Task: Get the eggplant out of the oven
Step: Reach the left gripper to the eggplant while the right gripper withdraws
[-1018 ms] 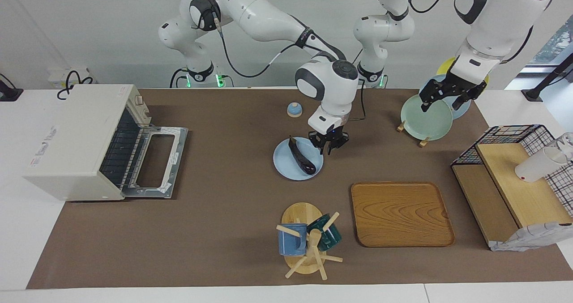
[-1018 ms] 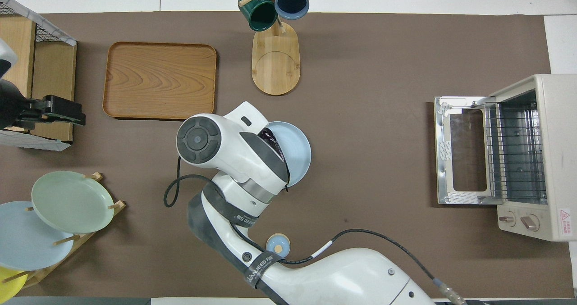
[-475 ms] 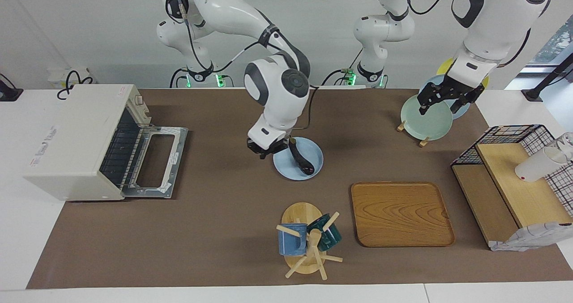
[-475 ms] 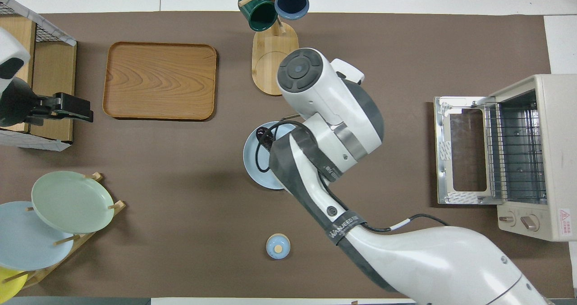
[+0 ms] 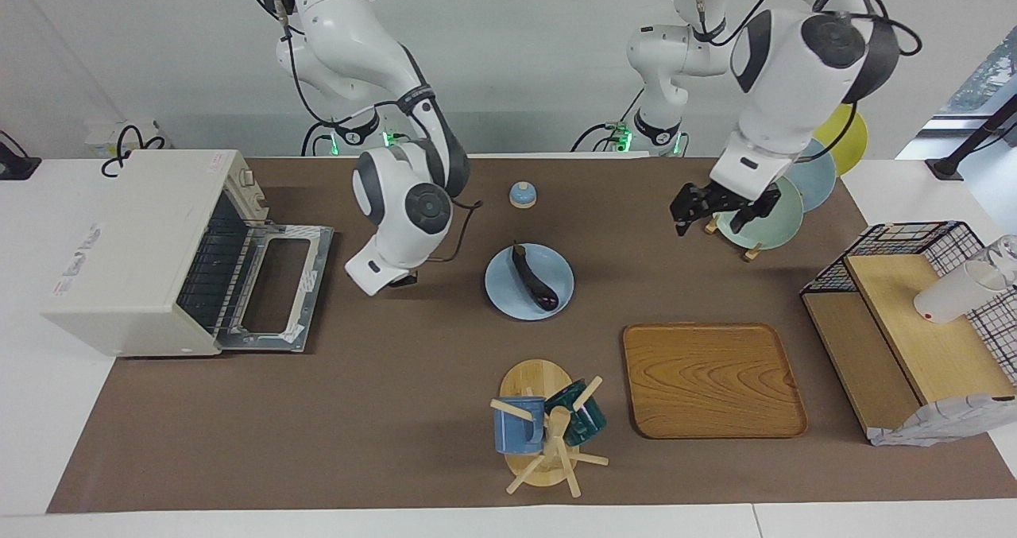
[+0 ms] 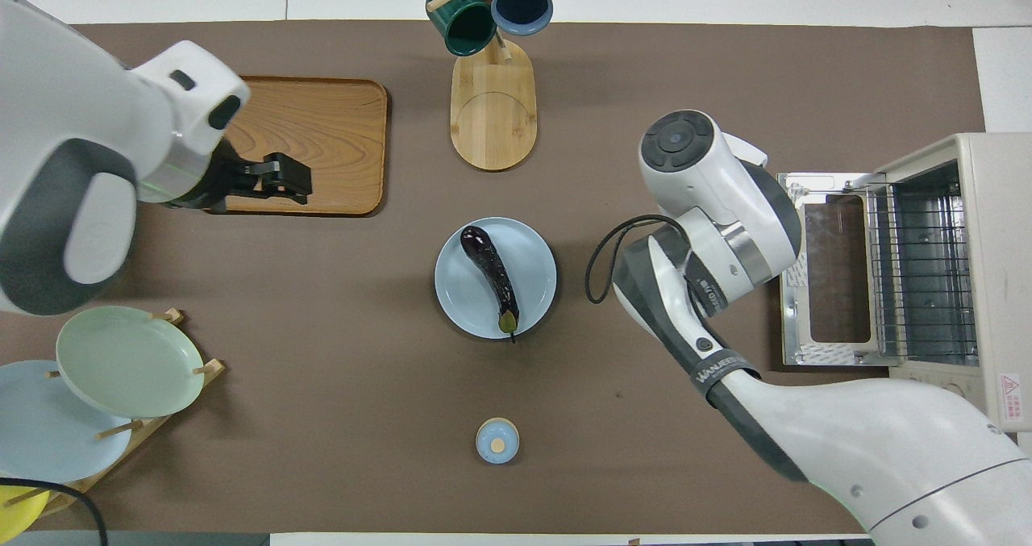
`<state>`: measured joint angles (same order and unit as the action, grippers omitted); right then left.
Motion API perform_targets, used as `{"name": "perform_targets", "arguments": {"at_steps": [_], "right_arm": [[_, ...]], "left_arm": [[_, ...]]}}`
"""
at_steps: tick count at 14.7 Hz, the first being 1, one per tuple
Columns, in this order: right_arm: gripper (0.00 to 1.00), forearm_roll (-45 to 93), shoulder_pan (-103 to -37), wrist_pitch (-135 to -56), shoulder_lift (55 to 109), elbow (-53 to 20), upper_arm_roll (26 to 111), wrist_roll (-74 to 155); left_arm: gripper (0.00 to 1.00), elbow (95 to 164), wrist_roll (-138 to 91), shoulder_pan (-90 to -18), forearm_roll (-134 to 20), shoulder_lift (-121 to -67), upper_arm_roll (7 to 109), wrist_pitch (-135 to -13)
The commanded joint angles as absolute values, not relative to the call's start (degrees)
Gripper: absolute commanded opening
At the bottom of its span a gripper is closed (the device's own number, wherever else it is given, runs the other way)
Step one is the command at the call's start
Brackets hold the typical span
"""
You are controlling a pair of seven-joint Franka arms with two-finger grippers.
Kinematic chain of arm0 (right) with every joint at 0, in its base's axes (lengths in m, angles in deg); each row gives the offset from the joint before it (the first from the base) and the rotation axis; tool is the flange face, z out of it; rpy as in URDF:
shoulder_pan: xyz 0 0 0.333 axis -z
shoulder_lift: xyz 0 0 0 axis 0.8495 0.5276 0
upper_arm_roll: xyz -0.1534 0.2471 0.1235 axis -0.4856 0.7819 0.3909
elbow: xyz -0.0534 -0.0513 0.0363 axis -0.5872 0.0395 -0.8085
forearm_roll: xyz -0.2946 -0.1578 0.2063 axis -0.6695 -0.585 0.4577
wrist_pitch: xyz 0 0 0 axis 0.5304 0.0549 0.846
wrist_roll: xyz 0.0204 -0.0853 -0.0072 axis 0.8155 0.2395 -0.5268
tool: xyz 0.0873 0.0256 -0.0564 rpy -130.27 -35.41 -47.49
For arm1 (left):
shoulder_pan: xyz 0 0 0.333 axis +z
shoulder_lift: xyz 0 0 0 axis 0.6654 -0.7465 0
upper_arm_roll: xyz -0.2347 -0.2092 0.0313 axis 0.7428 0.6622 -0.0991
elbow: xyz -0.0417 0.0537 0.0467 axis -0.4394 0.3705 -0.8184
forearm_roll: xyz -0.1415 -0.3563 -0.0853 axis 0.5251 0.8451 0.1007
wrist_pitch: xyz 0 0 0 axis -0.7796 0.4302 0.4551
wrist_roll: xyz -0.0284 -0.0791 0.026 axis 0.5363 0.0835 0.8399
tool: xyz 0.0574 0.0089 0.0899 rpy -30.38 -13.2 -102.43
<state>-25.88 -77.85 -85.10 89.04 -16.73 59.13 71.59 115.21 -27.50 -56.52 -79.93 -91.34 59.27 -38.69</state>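
Eggplant (image 5: 534, 277) lies on the pale blue plate (image 5: 502, 293) at the middle of your desk (image 5: 397, 379), well apart from the oven (image 5: 135, 248), which sits at the right arm's end with its door (image 5: 274, 288) dropped flat and its rack bare.

Your overhead view gives you the whole eggplant (image 6: 490, 274), stem end toward the robots, with nothing over it. It hides the right gripper completely under the arm's wrist housing between plate (image 6: 463, 296) and oven door (image 6: 830, 280). The facing view shows only a dark sliver of the right gripper (image 5: 401, 280) tucked under that wrist, low over the cloth between oven and plate; you cannot tell how its jaws stand.

The left gripper (image 5: 719, 211) hangs in the air just beside the green plate (image 5: 767, 224) on the plate rack; in the overhead view the same gripper (image 6: 278, 177) reads as over the edge of the wooden tray (image 6: 322, 127). Its jaws are parted and hold nothing.

Against a second ago: the right gripper was right beside the eggplant at the plate's rim and has since swung away toward the oven, uncovering the plate from above. The left gripper has come off the green plate's face toward the middle of the desk. The eggplant has not shifted.
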Motion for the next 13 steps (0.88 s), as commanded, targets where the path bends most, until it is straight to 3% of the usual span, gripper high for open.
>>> {"name": "perform_targets", "arguments": {"at_steps": [1, 7, 13], "right_arm": [[0.0, -27.8, -75.6, -89.5, 85.0, -24.6, 60.0, 70.1], [0.0, -29.4, -71.6, -91.4, 84.7, -26.4, 60.0, 65.6], [0.0, -32.0, -69.8, -95.9, 84.0, -29.9, 60.0, 63.0]], "left_arm": [[1.0, 115.7, -37.0, -62.4, -78.7, -96.2, 58.5, -45.5], [1.0, 124.4, -54.9, -73.3, -78.3, -103.2, 58.4, -64.5], [1.0, 126.7, -58.2, -75.8, -78.3, -105.8, 58.4, -67.8]]}}
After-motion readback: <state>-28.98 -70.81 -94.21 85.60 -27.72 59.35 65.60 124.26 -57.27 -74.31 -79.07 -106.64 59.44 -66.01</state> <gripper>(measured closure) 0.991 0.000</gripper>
